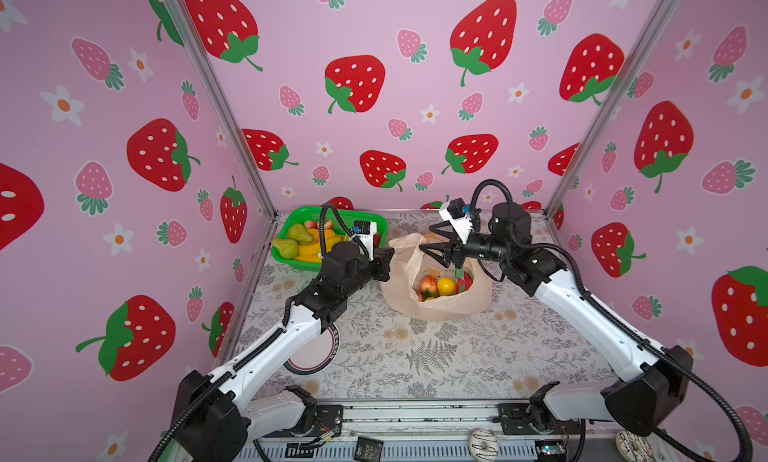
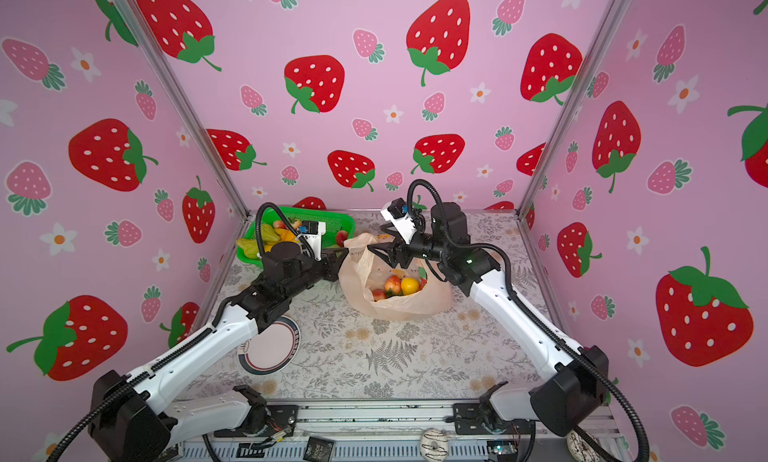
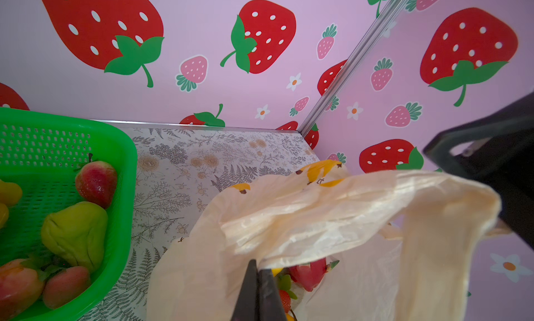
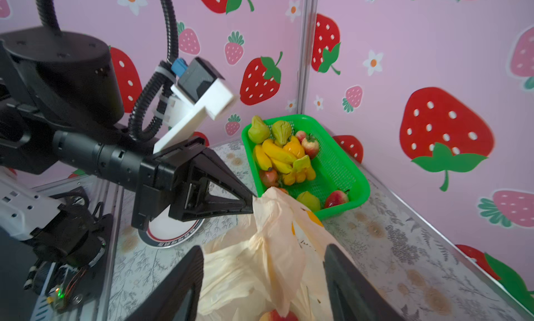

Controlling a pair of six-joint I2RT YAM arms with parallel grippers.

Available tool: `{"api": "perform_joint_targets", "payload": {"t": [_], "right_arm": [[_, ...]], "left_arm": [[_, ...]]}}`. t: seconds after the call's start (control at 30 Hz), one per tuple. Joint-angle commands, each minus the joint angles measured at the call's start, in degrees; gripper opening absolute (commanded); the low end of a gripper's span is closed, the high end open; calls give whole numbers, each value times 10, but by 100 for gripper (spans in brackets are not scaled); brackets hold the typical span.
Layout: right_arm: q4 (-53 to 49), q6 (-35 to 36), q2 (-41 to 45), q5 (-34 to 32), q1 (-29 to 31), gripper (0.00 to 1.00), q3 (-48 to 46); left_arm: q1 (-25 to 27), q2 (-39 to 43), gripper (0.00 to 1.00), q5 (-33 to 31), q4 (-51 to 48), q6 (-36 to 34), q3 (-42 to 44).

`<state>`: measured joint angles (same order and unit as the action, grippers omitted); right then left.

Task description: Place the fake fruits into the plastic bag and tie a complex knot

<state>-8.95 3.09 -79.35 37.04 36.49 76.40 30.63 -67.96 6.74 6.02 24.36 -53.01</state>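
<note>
Peach-orange and crinkly, the thin plastic carrier bag printed with yellow bananas (image 1: pixel 436 308) sits slumped toward the back of the grey floral counter (image 1: pixel 415 356), with its mouth gaping upward. I read that as deliberate. My left hand (image 4: pixel 252 200) is clamped tight on a pinch of the rim on the basket side, and it lifts the film so the opening holds wide. My right hand (image 4: pixel 264 247) hangs over the opposite side of the mouth with its jaws spread wide and nothing held. A fold of the bag lies between them, and I cannot tell whether either jaw touches it.

Several glossy plastic fruits (image 1: pixel 438 285) lie inside the bag, among them a red-pink apple, a round yellow-orange piece and a pink dragon fruit. More fruits (image 4: pixel 286 157) sit in the green mesh plastic basket (image 4: pixel 332 166) just beside the bag, in the back corner on my left: pears, bananas and apples. I judge the filling partway done, with no knot made yet.

The counter sheet looks flat and smooth, so I expect the light bag to slide if I tug it. A round white plate with a dark red ring (image 2: pixel 270 347) lies partly under my left forearm. Pink walls printed with strawberries (image 1: pixel 374 85) close 3 sides, joined by aluminium posts (image 1: pixel 226 119).
</note>
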Motion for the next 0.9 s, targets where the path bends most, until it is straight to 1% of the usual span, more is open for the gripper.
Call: {"api": "perform_joint_targets", "payload": {"t": [0.0,0.13,0.2,0.33,0.43,0.5,0.57,0.6,0.63,0.7,0.8,0.87], "right_arm": [[-37,47,-14,68,1,66,33],[-26,45,-27,64,0,52,34],[-18,42,-28,62,0,42,33],[-2,35,-23,63,0,28,30],[5,28,-17,66,0,11,31],[4,25,-11,67,-1,6,33],[3,21,-1,59,0,3,35],[1,18,7,52,0,1,37],[-2,15,14,47,0,0,40],[-2,8,29,40,0,0,43],[-8,-4,43,26,0,0,48],[-15,-8,47,20,0,0,51]], "left_arm": [[-3,9,0,8,14,9,-2],[-2,11,0,7,13,6,-2],[-2,10,0,7,13,5,-2],[-2,8,0,7,9,3,-5],[-2,7,0,7,9,0,-8],[-3,10,0,7,11,-4,-9],[-3,15,0,26,14,-11,-12],[-3,20,4,27,15,-16,-12],[-2,26,13,27,15,-19,-12],[-2,40,25,27,15,-32,-9],[-3,65,38,32,13,-62,-7],[-2,77,47,53,11,-92,-9]]}}
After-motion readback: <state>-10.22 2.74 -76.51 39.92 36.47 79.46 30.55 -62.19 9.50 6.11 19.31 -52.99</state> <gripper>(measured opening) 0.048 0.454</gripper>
